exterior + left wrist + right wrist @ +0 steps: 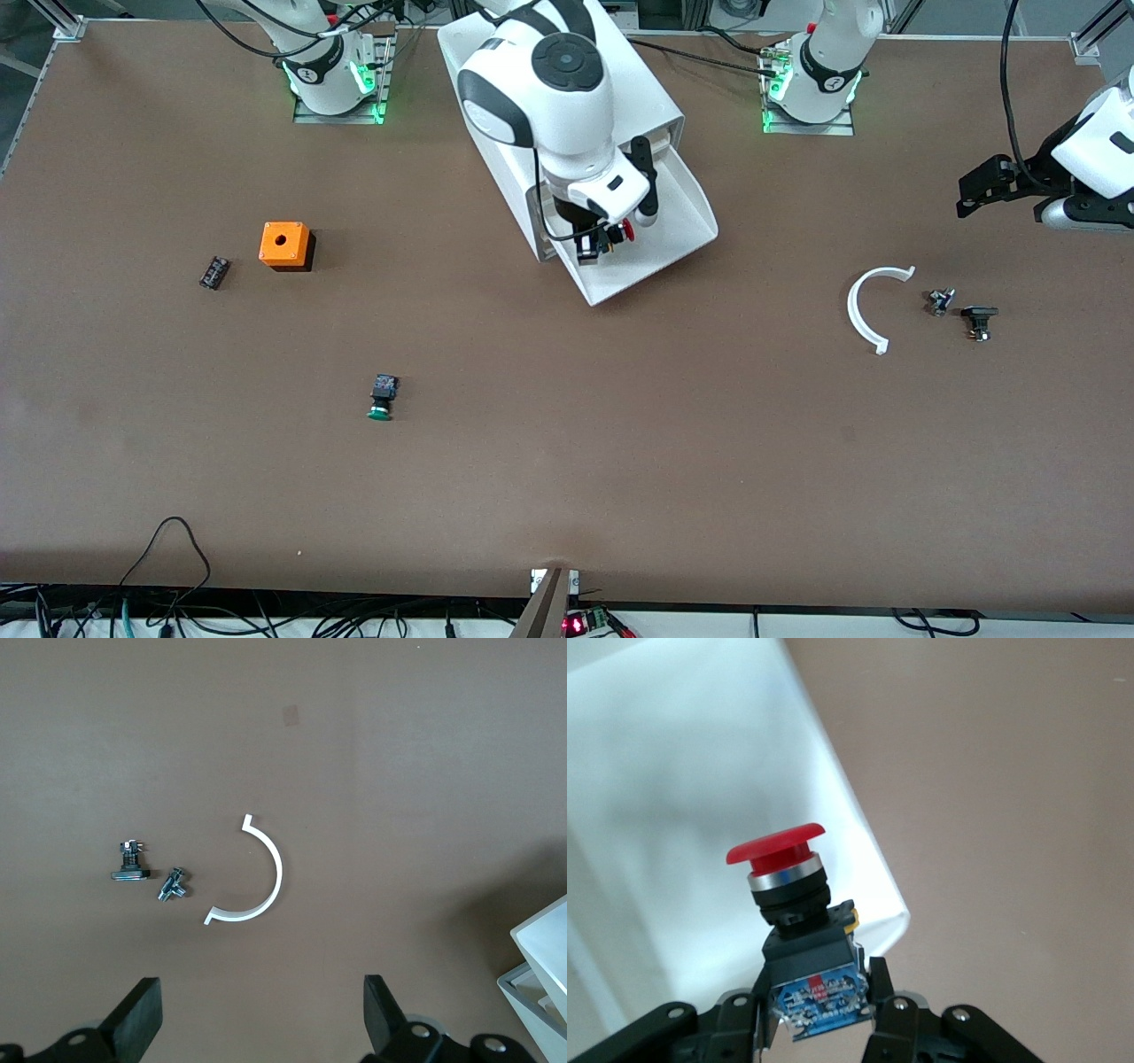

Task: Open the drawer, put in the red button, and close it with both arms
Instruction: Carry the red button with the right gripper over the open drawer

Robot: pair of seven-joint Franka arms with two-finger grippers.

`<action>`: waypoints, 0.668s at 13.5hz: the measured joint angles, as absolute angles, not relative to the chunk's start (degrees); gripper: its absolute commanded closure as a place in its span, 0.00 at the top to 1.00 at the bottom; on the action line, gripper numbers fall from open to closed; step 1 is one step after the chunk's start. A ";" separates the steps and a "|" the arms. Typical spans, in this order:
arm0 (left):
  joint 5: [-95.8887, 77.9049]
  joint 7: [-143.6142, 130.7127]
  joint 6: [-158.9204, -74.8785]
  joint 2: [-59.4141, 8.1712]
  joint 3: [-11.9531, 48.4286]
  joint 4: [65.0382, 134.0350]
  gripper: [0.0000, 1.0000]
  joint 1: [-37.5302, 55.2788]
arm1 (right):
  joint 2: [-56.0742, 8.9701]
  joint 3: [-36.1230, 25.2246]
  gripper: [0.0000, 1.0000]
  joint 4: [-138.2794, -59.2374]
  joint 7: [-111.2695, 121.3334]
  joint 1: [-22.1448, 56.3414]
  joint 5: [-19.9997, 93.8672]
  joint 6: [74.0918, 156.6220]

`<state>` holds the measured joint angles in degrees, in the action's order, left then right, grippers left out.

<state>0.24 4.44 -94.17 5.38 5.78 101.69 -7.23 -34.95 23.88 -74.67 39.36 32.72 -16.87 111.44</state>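
Note:
The white drawer (687,217) stands pulled out of the white cabinet (651,97), its sloped lip toward the front camera. My right gripper (595,243) hangs over the open drawer, shut on the black body of the red button (625,230). In the right wrist view the red button (780,850) sticks out from my right gripper (815,979), cap outward, over the drawer (673,771) near its lip. My left gripper (974,188) waits open and holding nothing, up over the left arm's end of the table. Its fingers (142,1010) stand wide apart.
A green-capped button (383,396) lies nearer the front camera. An orange box (284,245) and a small black part (213,272) sit toward the right arm's end. A white curved strip (864,310) and two small metal parts (940,301) (979,320) lie below my left gripper.

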 measured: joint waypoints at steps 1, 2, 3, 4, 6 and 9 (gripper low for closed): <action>0.24 4.43 -94.17 5.37 5.78 101.69 1.00 -7.25 | -35.10 23.87 0.08 -74.67 41.43 33.40 -16.94 110.44; 0.24 4.42 -94.17 5.36 5.77 101.69 1.00 -7.26 | -35.31 23.86 0.08 -74.68 42.80 33.93 -16.94 109.79; 0.24 4.41 -94.17 5.34 5.76 101.69 1.00 -7.27 | -35.65 23.86 0.08 -74.70 43.57 34.49 -16.94 109.26; 0.24 4.41 -94.17 5.32 5.76 101.69 1.00 -7.28 | -36.15 23.87 0.08 -74.72 43.85 35.07 -16.96 109.02; 0.24 4.39 -94.17 5.30 5.76 101.69 1.00 -7.28 | -37.64 23.84 0.08 -74.74 44.19 35.87 -17.06 109.01; 0.24 4.37 -94.17 5.26 5.75 101.69 1.00 -7.29 | -39.98 23.78 0.08 -74.74 44.38 36.29 -17.67 109.37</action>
<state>0.24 4.37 -94.17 5.26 5.75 101.69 -7.29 -39.98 23.78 -74.74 44.38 36.29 -17.67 109.37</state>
